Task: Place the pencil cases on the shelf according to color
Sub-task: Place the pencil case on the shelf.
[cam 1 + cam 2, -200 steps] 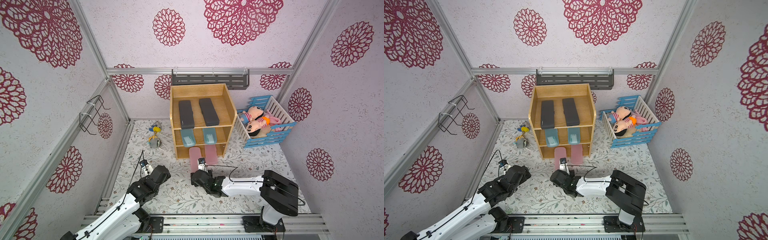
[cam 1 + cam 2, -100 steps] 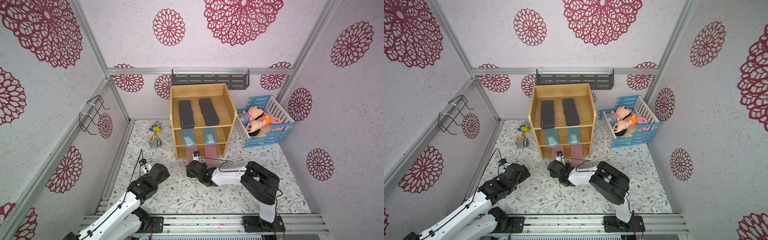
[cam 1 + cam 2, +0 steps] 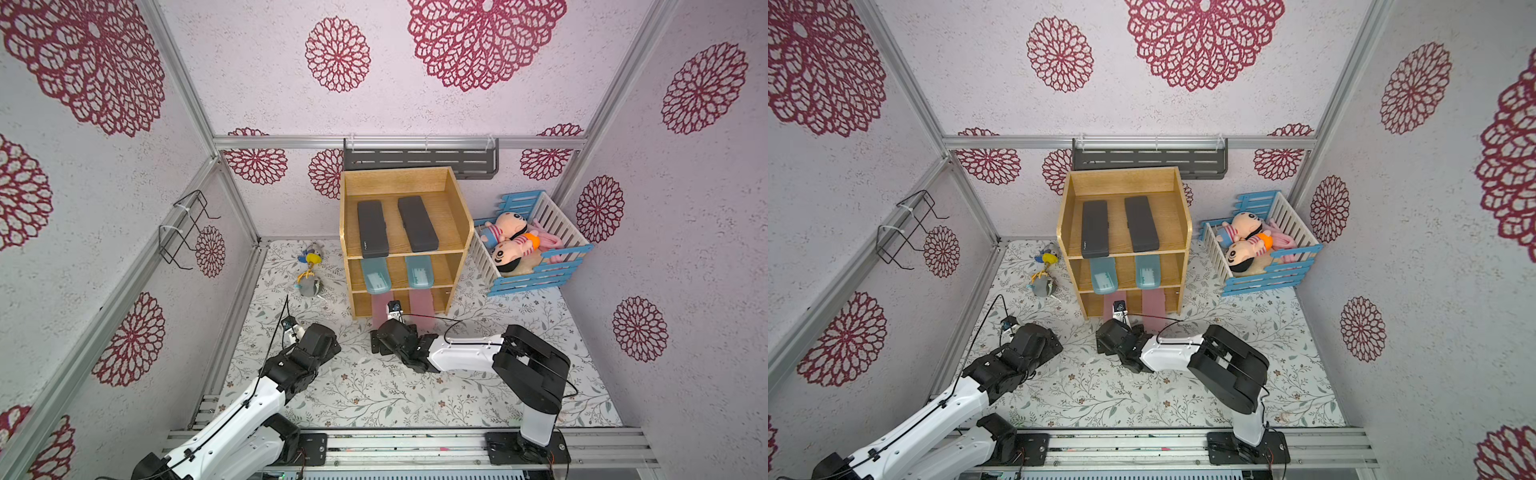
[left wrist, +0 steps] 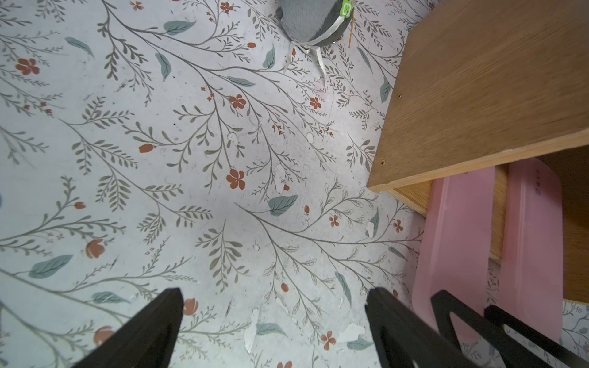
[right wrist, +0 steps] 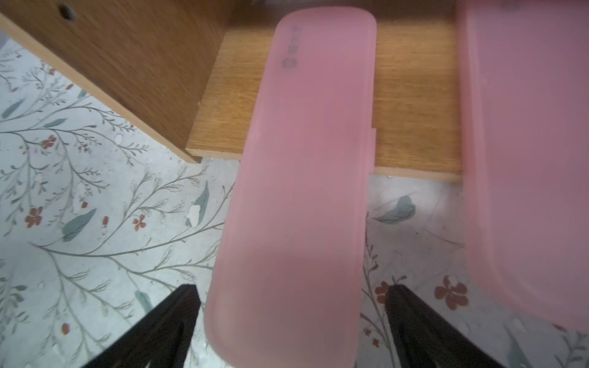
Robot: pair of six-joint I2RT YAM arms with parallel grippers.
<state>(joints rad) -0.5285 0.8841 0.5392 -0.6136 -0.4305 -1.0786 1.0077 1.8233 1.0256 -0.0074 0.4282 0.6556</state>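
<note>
The light-wood shelf (image 3: 466,224) holds two black pencil cases (image 3: 372,235) (image 3: 417,224) on its top level and two teal ones (image 3: 376,276) (image 3: 419,272) on the middle level. Two pink cases (image 3: 379,307) (image 3: 422,305) lie on the bottom level, with their near ends sticking out over the floor. My right gripper (image 5: 293,288) is open. Its fingers (image 5: 172,318) stand on either side of the left pink case (image 5: 302,191), with a gap showing on both sides. My left gripper (image 4: 274,291) is open and empty above the floral floor, left of the shelf.
A dark grey slotted rack (image 3: 419,160) hangs on the back wall above the shelf. A blue-and-white crib (image 3: 536,274) with dolls stands to the shelf's right. Small plush toys (image 3: 309,270) lie to its left. A black wire holder (image 3: 187,228) is fixed to the left wall.
My right gripper pushed the left pink case further into the bottom level, then its jaws opened off it. The left arm has hardly moved.
</note>
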